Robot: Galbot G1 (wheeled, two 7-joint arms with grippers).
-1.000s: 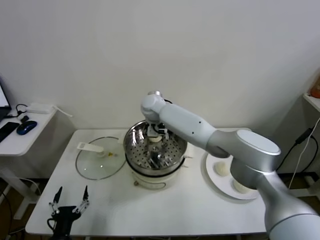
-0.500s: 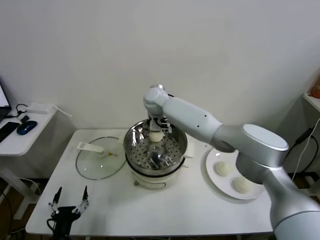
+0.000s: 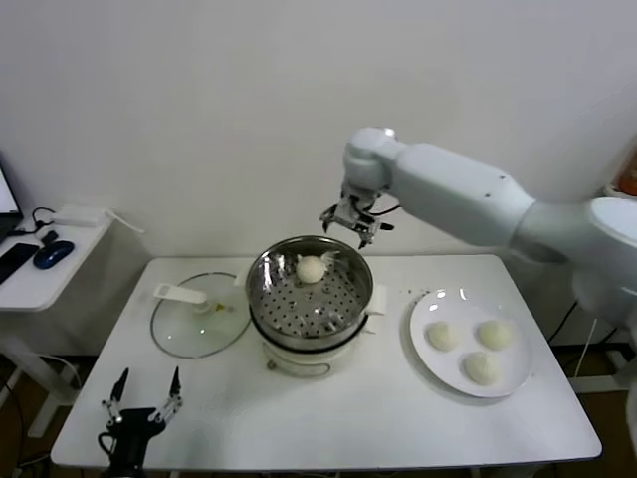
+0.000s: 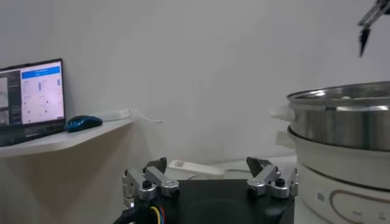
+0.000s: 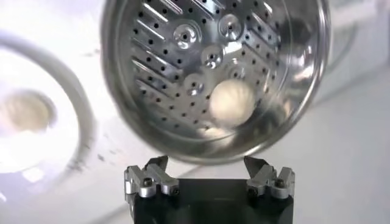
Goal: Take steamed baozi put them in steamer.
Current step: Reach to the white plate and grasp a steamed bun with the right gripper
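One baozi [image 3: 311, 268] lies at the steamer's [image 3: 310, 299] far side; three wait on the plate [image 3: 470, 344]. My right gripper [image 3: 356, 221] hangs above the rim, wide and empty. I judge the next move is a reach to the plate. My left gripper [image 3: 138, 408] idles wide at the worktop's [image 3: 299, 418] near edge. Only the right wrist view shows the bun free of the wall.
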